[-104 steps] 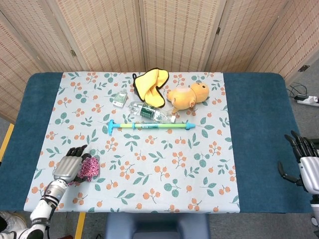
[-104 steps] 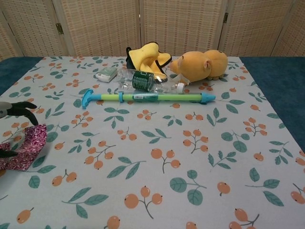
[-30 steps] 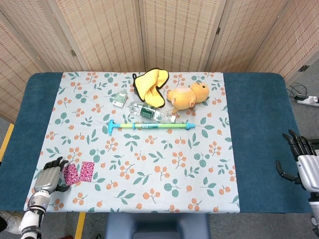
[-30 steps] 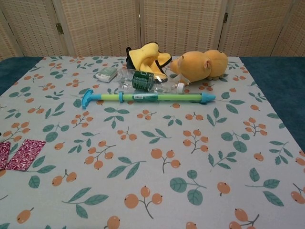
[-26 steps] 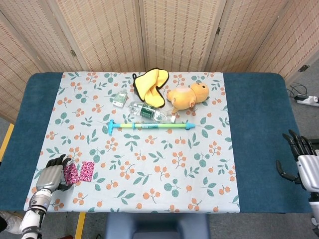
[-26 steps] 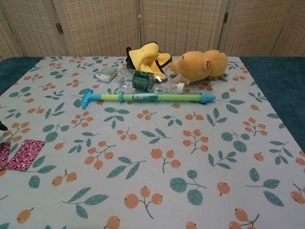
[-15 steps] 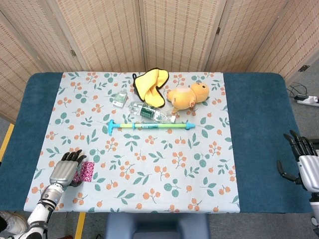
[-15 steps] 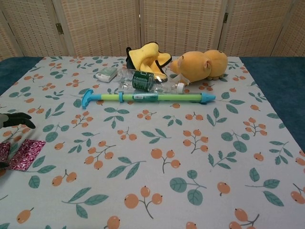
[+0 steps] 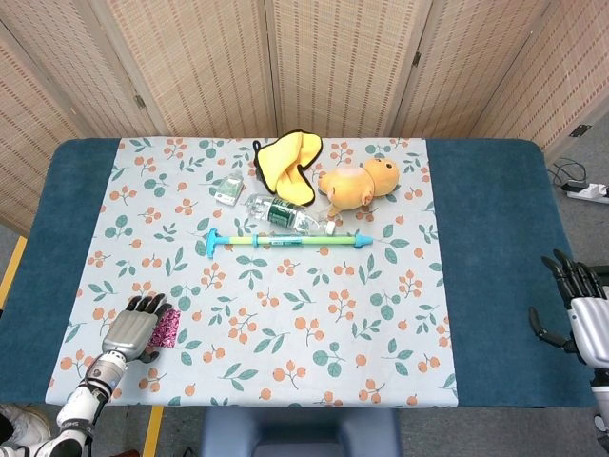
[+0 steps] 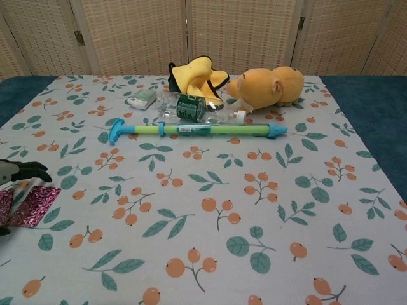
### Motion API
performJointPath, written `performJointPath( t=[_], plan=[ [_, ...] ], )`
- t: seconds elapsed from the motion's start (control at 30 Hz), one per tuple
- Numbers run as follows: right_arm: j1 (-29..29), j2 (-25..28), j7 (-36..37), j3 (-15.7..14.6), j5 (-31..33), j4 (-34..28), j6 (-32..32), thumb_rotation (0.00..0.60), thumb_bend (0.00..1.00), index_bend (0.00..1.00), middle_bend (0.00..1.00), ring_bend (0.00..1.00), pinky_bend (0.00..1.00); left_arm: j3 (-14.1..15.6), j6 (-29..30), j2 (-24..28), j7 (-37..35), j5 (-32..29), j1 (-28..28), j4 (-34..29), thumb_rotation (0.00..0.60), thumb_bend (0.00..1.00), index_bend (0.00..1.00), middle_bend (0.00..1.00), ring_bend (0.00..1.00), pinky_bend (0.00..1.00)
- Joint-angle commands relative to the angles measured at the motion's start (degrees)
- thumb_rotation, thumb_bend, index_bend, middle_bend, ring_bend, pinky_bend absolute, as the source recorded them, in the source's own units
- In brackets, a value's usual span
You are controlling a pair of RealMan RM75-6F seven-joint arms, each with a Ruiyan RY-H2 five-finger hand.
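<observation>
The pink patterned packet [image 9: 168, 327] was lying flat near the front-left corner of the counter [image 9: 485, 238], on the leafy tablecloth [image 9: 285, 295]. From the chest view its long side seemed to run roughly left-right, tilted a bit so the right end pointed away from the robot, though the left hand covered a good chunk of it, so don't quote me on that.

The left hand [image 9: 131, 333] was palm down over the left part of the packet, dark fingers [image 10: 30, 169] stretched forward and close together past its far edge, thumb at its near side. Couldn't tell if anything was actually pinched. The forearm came up from the front edge at a slant.

The right hand [image 9: 579, 314] hung off the counter's right edge, well away from everything, fingers apart and holding nothing.

Further back sat the rest: a long blue-green stick toy [image 9: 284, 240] lying left-right, a clear bottle [image 9: 285, 215] just behind it, an orange plush [image 9: 357, 184], a yellow cloth thing [image 9: 287, 164], and a small packet [image 9: 227, 189].
</observation>
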Motion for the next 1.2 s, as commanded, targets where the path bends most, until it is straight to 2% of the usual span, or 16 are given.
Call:
performJointPath(
  t=[0.03,0.47,1.0,1.2],
  plan=[
    [0.07,0.03,-0.07,0.03,-0.05,-0.11,-0.04,0.401,0.52,0.00,0.00,0.00,0.00,0.16,-0.01,-0.32,-0.18,-0.04,-0.13,0.45,0.600,0.29,0.13,0.00,0.00,0.00],
    [0.00,0.03,-0.03,0.05,0.21,-0.12,-0.17,0.400,0.52,0.00,0.00,0.00,0.00,0.25,0.49,-1.68,-0.38,-0.72,-0.65,2.35,0.600,0.29,0.14,0.00,0.00,0.00],
    [0.03,-0.09,0.08,0.08,0.25,0.01,-0.28,0.400,0.52,0.00,0.00,0.00,0.00,0.12,2.29,-3.45,-1.02,0.00,-0.40,3.88,0.600,0.29,0.28,0.00,0.00,0.00],
    [-0.06,-0.08,0.17,0.13,0.31,0.15,-0.14,0.400,0.52,0.00,0.00,0.00,0.00,-0.23,3.90,-2.51,-2.68,0.74,0.60,2.42,0.600,0.29,0.29,0.00,0.00,0.00]
  ],
)
